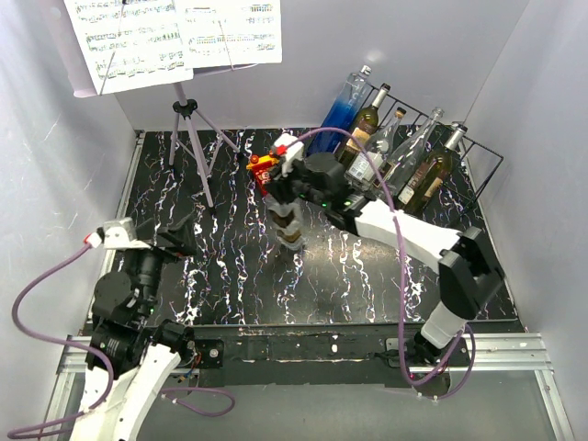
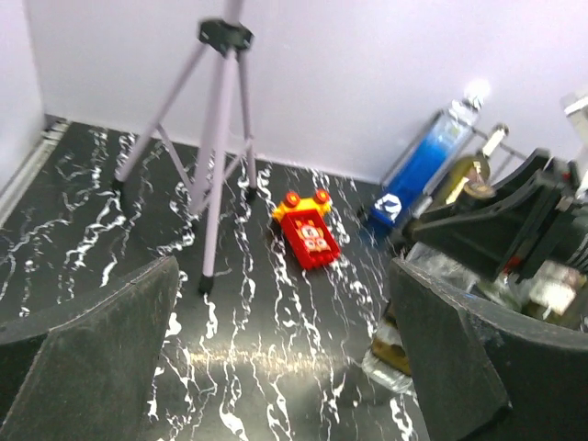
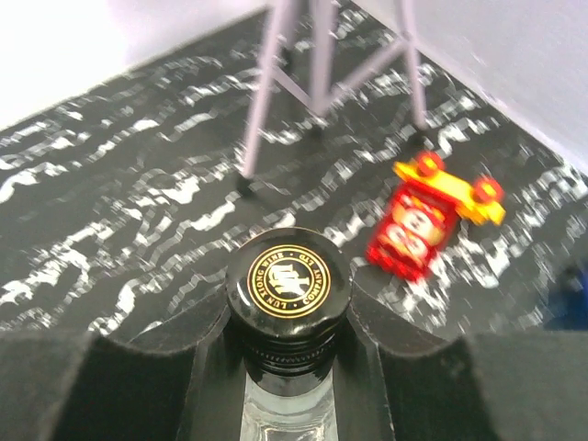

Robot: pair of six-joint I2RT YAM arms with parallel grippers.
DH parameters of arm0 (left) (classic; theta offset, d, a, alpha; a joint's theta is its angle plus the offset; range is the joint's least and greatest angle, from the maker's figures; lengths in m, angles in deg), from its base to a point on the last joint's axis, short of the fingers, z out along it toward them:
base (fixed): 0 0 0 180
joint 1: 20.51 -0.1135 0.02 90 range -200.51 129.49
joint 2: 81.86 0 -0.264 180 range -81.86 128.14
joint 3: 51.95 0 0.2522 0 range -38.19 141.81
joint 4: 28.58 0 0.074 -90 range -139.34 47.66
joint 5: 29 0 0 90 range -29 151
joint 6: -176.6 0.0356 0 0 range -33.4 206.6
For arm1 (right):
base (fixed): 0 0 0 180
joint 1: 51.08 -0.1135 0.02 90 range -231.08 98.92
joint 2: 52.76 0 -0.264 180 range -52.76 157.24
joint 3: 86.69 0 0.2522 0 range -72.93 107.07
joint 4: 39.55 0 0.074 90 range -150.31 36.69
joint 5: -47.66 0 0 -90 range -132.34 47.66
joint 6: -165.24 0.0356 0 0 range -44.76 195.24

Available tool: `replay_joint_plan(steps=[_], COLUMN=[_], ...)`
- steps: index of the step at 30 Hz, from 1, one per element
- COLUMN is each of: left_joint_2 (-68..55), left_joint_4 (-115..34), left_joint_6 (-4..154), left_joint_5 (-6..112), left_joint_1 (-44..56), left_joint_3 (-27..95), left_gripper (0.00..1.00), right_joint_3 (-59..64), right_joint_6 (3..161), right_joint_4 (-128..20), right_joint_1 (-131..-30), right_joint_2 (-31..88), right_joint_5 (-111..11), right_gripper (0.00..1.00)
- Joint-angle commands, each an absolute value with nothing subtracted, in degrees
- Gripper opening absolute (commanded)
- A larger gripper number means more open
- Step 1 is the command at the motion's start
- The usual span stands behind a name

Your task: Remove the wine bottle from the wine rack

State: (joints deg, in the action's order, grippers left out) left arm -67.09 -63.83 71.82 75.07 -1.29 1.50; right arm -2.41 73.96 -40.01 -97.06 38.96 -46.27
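The right gripper (image 3: pixel 289 331) is clamped on the neck of the clear glass, black-capped wine bottle (image 3: pixel 288 285). It is off the black wire wine rack (image 1: pixel 491 152), upright, still being carried above the black marbled table (image 1: pixel 220 266); setting down and release remain.

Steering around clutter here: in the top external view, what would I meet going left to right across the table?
Tripod music stand → red toy car → wine bottle held by the right gripper → blue bottle → right end of the wine rack.
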Motion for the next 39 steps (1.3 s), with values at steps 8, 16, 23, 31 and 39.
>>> replay_joint_plan(steps=[8,16,23,31,39], left_joint_2=[-71.7,-71.8,-72.4,-72.4,-72.5], left_joint_4=[-64.7,-65.6,-65.9,-65.8,-66.0], left_joint_6=[71.0,70.7,70.4,70.3,70.3], left_joint_5=[86.2,88.0,88.6,88.5,88.5], left_joint_1=[-1.3,-1.3,-1.3,-1.3,-1.3], left_joint_3=[0.0,0.6,0.6,0.6,0.6], left_gripper=[0.98,0.98,0.98,0.98,0.98], right_joint_3=[18.5,34.3,38.7,38.2,37.2], right_joint_6=[77.4,79.0,77.3,76.5,77.0], right_joint_4=[-10.2,-12.7,-15.6,-16.5,-15.7], right_joint_1=[-107.9,-112.3,-113.7,-114.5,-114.9], right_joint_2=[55.2,68.2,72.3,72.8,71.4], right_joint_5=[-50.6,-49.8,-48.7,-46.3,-45.9], right_gripper=[0.01,0.01,0.01,0.38,0.85])
